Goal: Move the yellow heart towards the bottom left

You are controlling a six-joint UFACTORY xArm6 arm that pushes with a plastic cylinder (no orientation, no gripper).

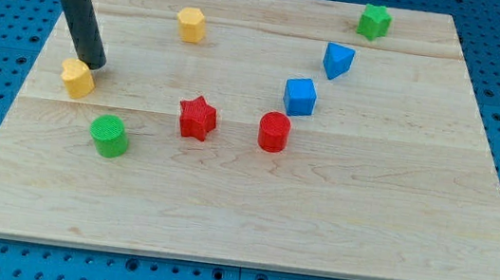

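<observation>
The yellow heart [77, 78] lies near the left edge of the wooden surface [337, 208], a little above mid-height in the view. My tip [96, 65] sits just beside it, at the heart's upper right, close enough that I cannot tell whether the two touch. The dark rod slants up from there toward the view's top left, where it joins the arm's housing at the picture's edge. The end effector is only this plain rod, with no jaws to spread or press together, and it pinches nothing.

Below the heart and slightly to the right stands a green cylinder [110, 135], near it but apart. Further right, at about the same height as the cylinder or a bit higher, a red star [197, 117] rests, and beyond it a red cylinder [273, 131]; these two are near each other without touching.

Up and to the right of the red cylinder is a blue cube [300, 96], and above that, again to the right, a blue block [337, 60] of roughly triangular shape. A green block [373, 21], its outline looking star-like, sits close to the surface's top edge toward the right.

A second yellow block [191, 24], seemingly hexagonal, lies in the upper left part, well apart from the heart and to the upper right of my tip.
</observation>
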